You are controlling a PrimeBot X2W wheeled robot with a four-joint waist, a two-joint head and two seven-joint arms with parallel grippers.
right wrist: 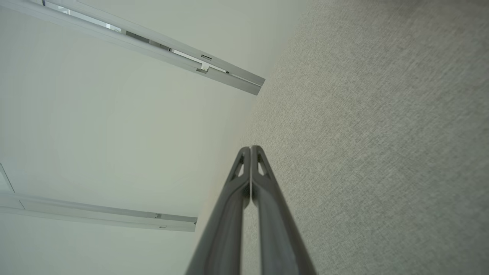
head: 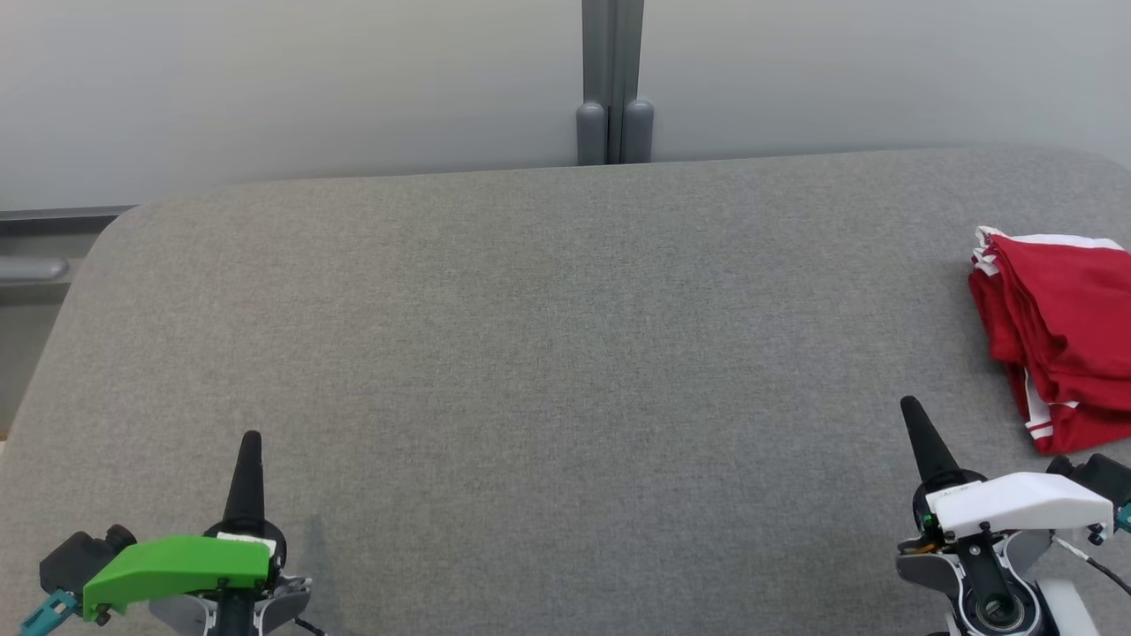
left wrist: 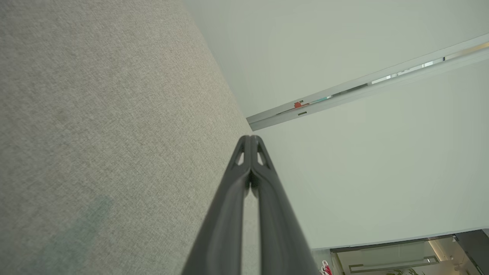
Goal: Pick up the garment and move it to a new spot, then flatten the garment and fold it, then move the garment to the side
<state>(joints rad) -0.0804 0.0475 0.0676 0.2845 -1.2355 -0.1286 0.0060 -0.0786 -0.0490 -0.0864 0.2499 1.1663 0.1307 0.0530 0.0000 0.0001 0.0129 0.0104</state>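
A red garment with white trim lies folded at the right edge of the grey fabric table, partly cut off by the head view's border. My right gripper is shut and empty at the lower right, a short way left of and below the garment. At the lower left my left gripper is shut too, far from the garment. In the left wrist view the left gripper has its tips pressed together with nothing between them. The right gripper looks the same in the right wrist view.
A pale wall runs behind the table, with a grey vertical post at its middle. The table's rounded far-left corner drops off beside a grey rail.
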